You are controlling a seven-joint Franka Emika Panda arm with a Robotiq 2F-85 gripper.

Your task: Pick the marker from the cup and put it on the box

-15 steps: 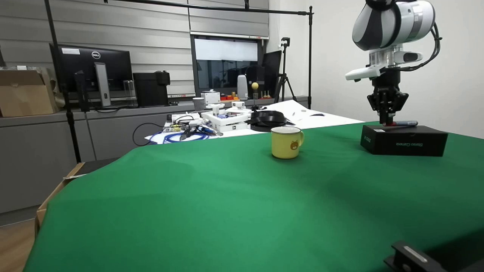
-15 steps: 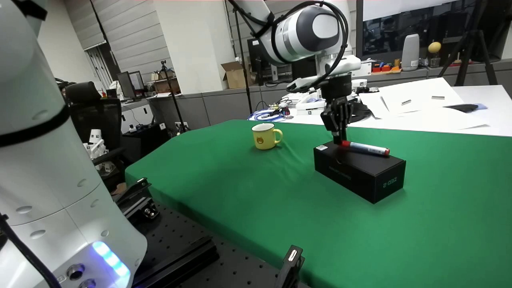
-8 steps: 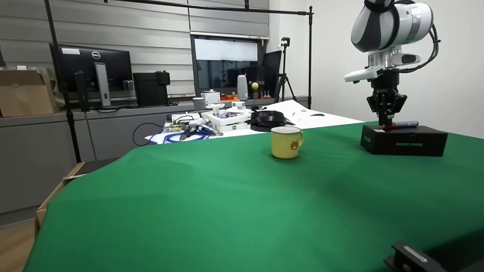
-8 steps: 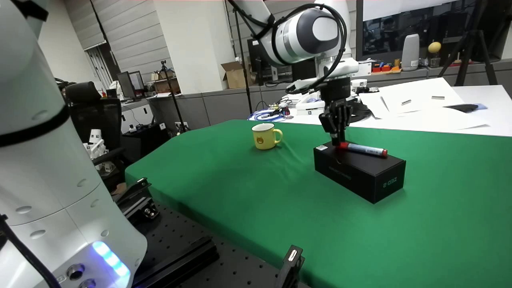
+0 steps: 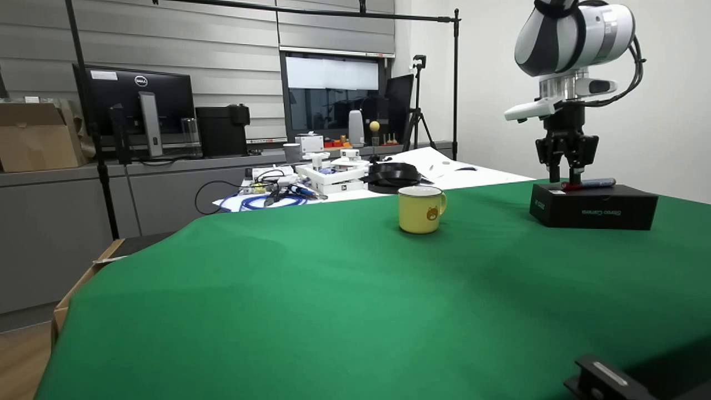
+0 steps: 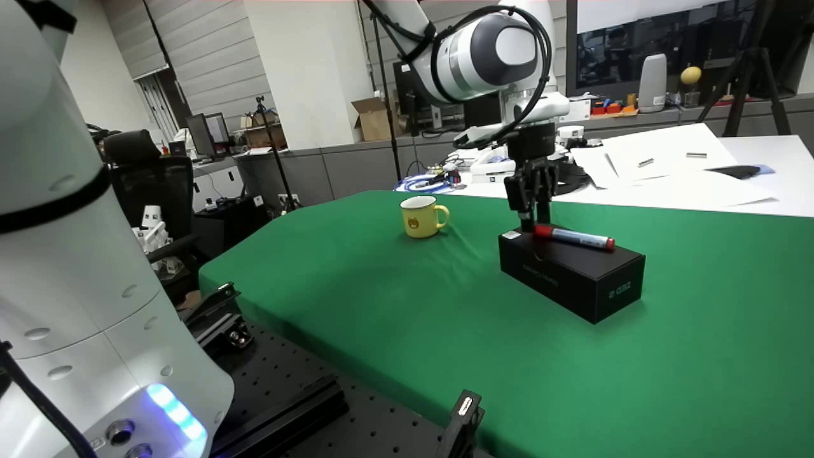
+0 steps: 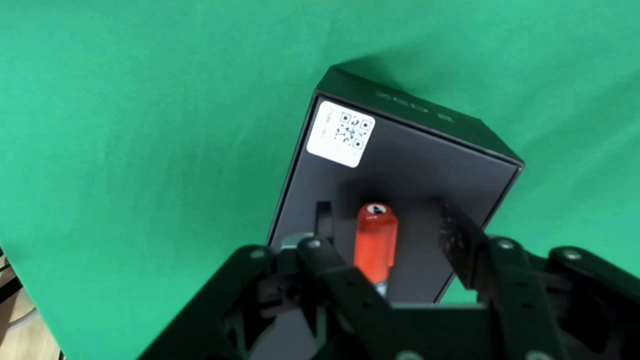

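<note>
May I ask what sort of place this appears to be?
Probably a robotics lab or technical workspace: there is a robot arm, a Dell monitor and coiled blue cable on a white table.

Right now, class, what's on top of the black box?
The marker and a white label. In the wrist view, the open gripper hides much of the marker and part of the black box.

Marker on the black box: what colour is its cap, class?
The marker's cap is red, seen best in the wrist view.
</note>
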